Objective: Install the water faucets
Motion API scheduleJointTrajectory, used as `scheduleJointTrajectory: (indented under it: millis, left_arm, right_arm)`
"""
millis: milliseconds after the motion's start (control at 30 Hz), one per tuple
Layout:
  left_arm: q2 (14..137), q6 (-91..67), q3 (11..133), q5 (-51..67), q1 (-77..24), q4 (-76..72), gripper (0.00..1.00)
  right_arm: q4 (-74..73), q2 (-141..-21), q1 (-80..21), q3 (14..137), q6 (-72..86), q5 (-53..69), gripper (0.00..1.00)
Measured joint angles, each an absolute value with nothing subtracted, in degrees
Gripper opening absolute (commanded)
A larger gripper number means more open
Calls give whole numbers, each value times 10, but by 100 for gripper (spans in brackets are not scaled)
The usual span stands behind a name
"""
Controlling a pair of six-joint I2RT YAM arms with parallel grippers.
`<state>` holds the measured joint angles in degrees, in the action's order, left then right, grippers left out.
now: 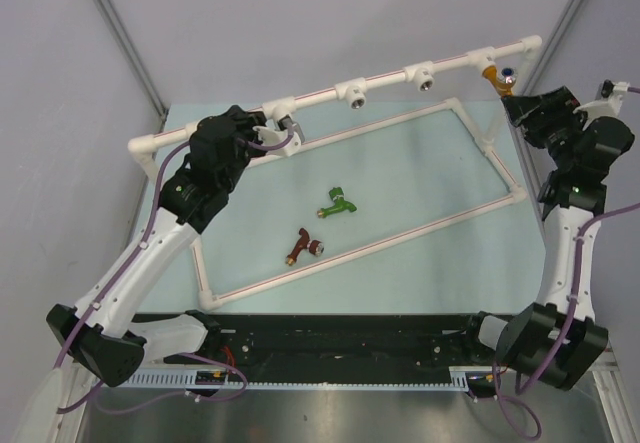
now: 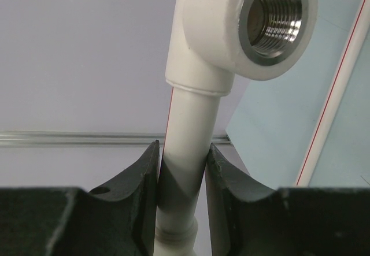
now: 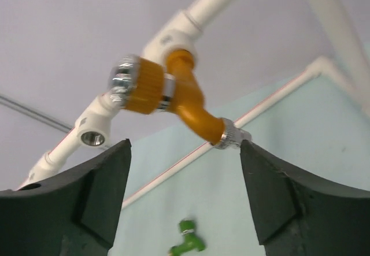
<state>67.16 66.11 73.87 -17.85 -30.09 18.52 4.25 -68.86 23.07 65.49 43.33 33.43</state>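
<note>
The orange-yellow faucet (image 1: 493, 73) sits in the rightmost tee of the white pipe frame (image 1: 385, 82); in the right wrist view it (image 3: 173, 94) hangs just above my open jaws. My right gripper (image 1: 522, 103) is open and empty beside it. The green faucet (image 1: 337, 204) and the dark red-brown faucet (image 1: 303, 248) lie on the mat; the green one also shows in the right wrist view (image 3: 188, 241). My left gripper (image 1: 272, 133) is shut on the frame's top pipe (image 2: 185, 146), below a silver-ringed tee socket (image 2: 272, 19).
Three empty tee sockets (image 1: 357, 93) (image 1: 425, 80) sit along the top rail. The frame's base rectangle (image 1: 420, 233) lies on the pale green mat. A black rail runs along the near edge (image 1: 340, 338). Grey walls stand behind.
</note>
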Motion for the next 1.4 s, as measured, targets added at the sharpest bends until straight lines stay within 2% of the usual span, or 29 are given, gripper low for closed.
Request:
scheduleJointTrajectory:
  millis: [100, 233, 567, 667, 867, 967, 1067, 1100, 1167, 1200, 1300, 1400]
  left_arm:
    - [671, 661, 739, -178, -301, 185, 0]
    - [671, 661, 739, -178, -301, 185, 0]
    - [671, 661, 739, -178, -301, 185, 0]
    - [671, 661, 739, -178, -301, 185, 0]
    - [671, 662, 739, -178, -301, 185, 0]
    - [671, 662, 739, -178, -301, 185, 0]
    - [671, 662, 739, -179, -301, 185, 0]
    - [671, 662, 739, -178, -301, 185, 0]
    - [672, 662, 739, -177, -301, 185, 0]
    - [673, 662, 739, -178, -302, 184, 0]
    - [674, 662, 739, -181, -300, 180, 0]
    - [675, 662, 740, -180, -300, 178, 0]
  right_arm:
    - [53, -639, 232, 663, 360, 326, 95]
    - [71, -596, 225, 689, 256, 319, 97]
    - [37, -662, 129, 746, 12, 249, 100]
    - [27, -689, 123, 750, -26, 223, 98]
    - [11, -736, 119, 757, -55, 199, 86]
    - [8, -750, 117, 759, -56, 199, 76]
    - [10, -759, 117, 761, -48, 201, 61]
    - [10, -762, 117, 762, -41, 205, 49]
    - [11, -764, 117, 764, -26, 221, 35]
    - [13, -765, 117, 764, -19, 229, 22]
    - [33, -770, 130, 764, -34, 270, 0]
    - [52, -781, 147, 764, -2, 305, 0]
